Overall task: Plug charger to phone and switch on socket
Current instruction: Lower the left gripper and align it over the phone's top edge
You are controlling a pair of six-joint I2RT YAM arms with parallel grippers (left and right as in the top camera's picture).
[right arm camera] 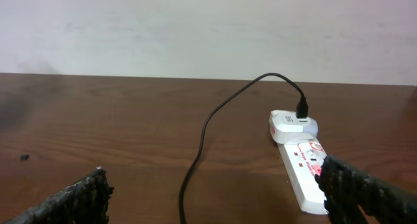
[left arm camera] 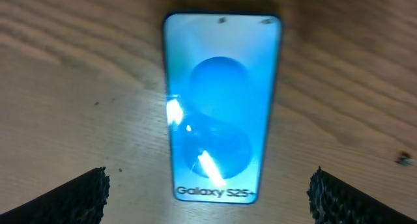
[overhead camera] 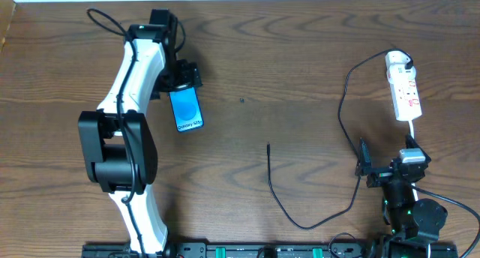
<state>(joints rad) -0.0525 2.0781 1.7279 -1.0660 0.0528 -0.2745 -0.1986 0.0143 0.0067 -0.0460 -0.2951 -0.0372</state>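
The phone [overhead camera: 187, 109] lies flat on the wooden table with its blue screen lit. In the left wrist view the phone [left arm camera: 220, 100] fills the middle, its text end between my fingers. My left gripper [overhead camera: 180, 79] [left arm camera: 208, 180] hovers over it, open and holding nothing. The charger's thin black cable [overhead camera: 300, 225] runs from a loose tip [overhead camera: 268, 146] in a loop to the white adapter [overhead camera: 397, 61], which sits in the socket [overhead camera: 406, 93]. My right gripper [overhead camera: 388, 159] [right arm camera: 214, 175] is open just short of the socket [right arm camera: 303, 170], with the charger cable [right arm camera: 202, 139] running past its left finger.
The left arm [overhead camera: 124, 115] stretches from the front edge up the left side of the table. A white wall [right arm camera: 208, 28] stands behind the table's far edge. The socket's white cord [overhead camera: 412, 130] runs toward the right arm's base [overhead camera: 409, 213].
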